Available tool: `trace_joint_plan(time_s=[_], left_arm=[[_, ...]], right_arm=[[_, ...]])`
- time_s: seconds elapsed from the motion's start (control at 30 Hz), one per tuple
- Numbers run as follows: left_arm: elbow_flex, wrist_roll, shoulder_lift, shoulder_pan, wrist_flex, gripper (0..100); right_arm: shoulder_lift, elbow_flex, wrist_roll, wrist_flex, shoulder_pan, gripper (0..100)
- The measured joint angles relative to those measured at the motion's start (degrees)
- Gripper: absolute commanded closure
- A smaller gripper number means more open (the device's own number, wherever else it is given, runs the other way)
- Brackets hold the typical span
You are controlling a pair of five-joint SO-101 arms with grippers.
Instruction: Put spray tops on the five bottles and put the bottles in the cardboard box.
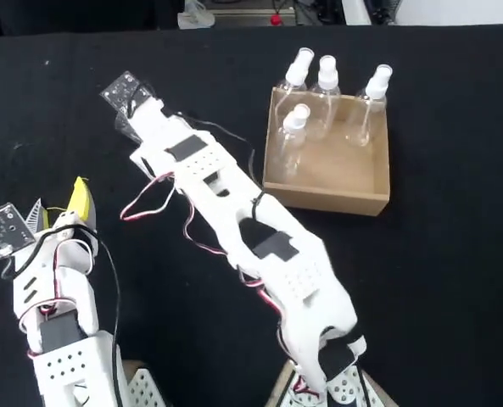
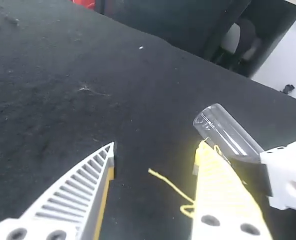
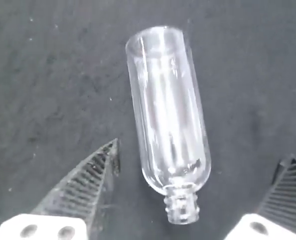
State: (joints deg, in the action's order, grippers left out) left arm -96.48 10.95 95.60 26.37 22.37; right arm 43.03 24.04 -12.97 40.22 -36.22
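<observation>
Right pincer (image 3: 202, 151) | spread wide | capless bottle (image 3: 165, 110) lies flat inside the gap, ungripped

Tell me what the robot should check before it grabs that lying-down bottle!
1. Right end effector open: ok.
2. Bottle lies inside its open span: ok.
3. Spray top on it: not ok, the neck is bare.
4. Left end effector open and empty: ok.
5. Box has room: ok, four capped bottles are inside.
6. Spray top within reach: cannot tell.
</observation>
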Motion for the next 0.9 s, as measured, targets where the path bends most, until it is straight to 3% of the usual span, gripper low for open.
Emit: trace_joint_plan(time_s=[0.2, 0.4, 0.63, 0.9], left_arm=[[0.0, 0.0, -0.18, 0.09, 0.0, 75], [-0.09, 0.0, 0.09, 0.35, 0.0, 75], [-0.09, 0.0, -0.44, 0.35, 0.0, 75], [-0.09, 0.0, -0.44, 0.35, 0.0, 75]], right_arm=[[5.71, 9.05, 0.0, 6.42, 0.09, 60.7], [10.2, 17.05, -0.09, 13.8, -0.35, 90.7], [11.96, 23.3, -0.09, 18.9, -0.35, 88.7], [11.96, 32.79, -0.09, 38.59, 0.35, 88.6]])
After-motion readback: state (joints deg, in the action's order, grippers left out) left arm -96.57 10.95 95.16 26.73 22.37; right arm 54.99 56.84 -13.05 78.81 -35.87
